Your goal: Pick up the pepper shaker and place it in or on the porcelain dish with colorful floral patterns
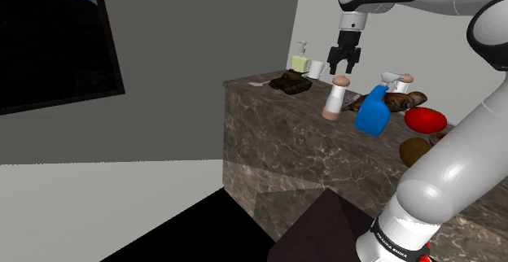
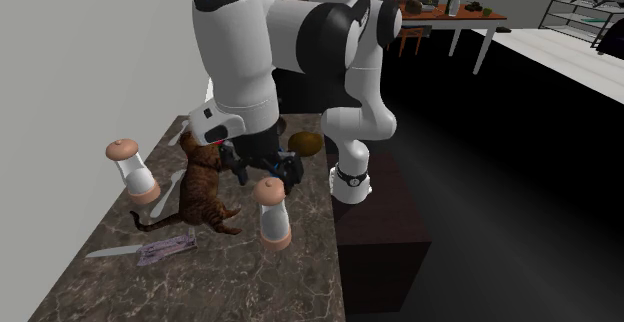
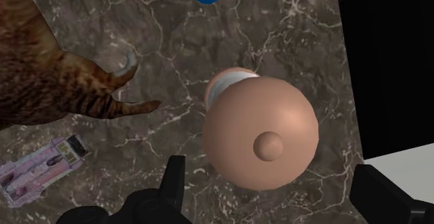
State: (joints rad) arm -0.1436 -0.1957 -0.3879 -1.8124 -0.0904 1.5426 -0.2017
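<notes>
Two alike shakers with pink knob caps and pale bodies stand on the dark marbled counter point(image 1: 309, 150). One shaker point(image 1: 335, 98) point(image 2: 272, 213) point(image 3: 261, 132) is near the counter's front edge; the other point(image 1: 399, 78) point(image 2: 133, 170) is further back by the wall. My black gripper point(image 1: 343, 70) point(image 2: 243, 173) point(image 3: 271, 172) hangs just above the front shaker, pointing down at its cap. It is open: in the wrist view one finger point(image 3: 174, 181) stands on each side of the cap without touching it. Nothing is held.
A striped cat figure point(image 2: 205, 185) point(image 3: 49, 69) and a knife point(image 2: 140, 251) lie beside the front shaker. A blue spray bottle point(image 1: 374, 112), a red round thing point(image 1: 425, 120) and a brown one point(image 1: 415, 149) sit nearer the stand. A toy tank point(image 1: 291, 81) occupies the far corner.
</notes>
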